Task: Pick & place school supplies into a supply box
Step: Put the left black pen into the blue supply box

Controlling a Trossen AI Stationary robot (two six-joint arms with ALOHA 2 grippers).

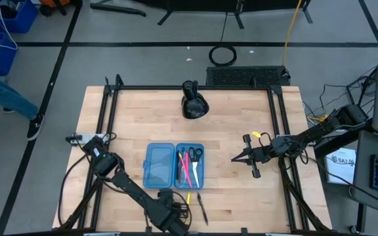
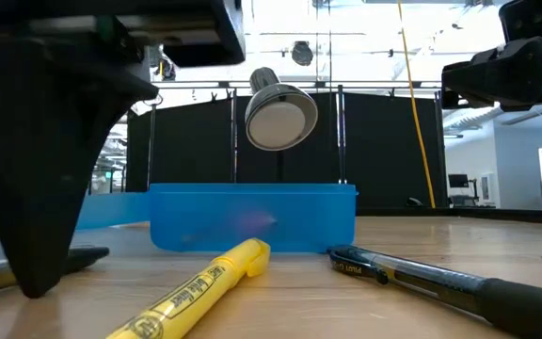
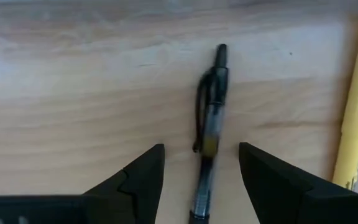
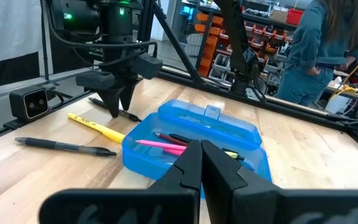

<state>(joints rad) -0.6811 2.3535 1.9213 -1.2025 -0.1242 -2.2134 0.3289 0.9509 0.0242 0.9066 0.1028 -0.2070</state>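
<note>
The translucent blue supply box (image 1: 159, 165) lies open near the table's middle; its right half holds pink and red pens and scissors (image 1: 195, 155). On the bare wood by the near edge lie a yellow marker (image 1: 188, 196) and a black pen (image 1: 202, 208). My left gripper (image 3: 201, 149) is open, pointing down over a second black pen (image 3: 211, 106), one finger on either side of it without touching. The same gripper (image 4: 118, 106) shows beside the yellow marker (image 4: 98, 127). My right gripper (image 4: 202, 155) is shut and empty, hovering right of the box (image 4: 191, 134).
A black lumpy object (image 1: 193, 105) sits on the table's far middle. Black frame rails (image 1: 110, 118) run along the table's left and right sides. A person in blue (image 4: 316, 50) stands in the room beyond. Bare wood (image 1: 241, 196) lies right of the loose pens.
</note>
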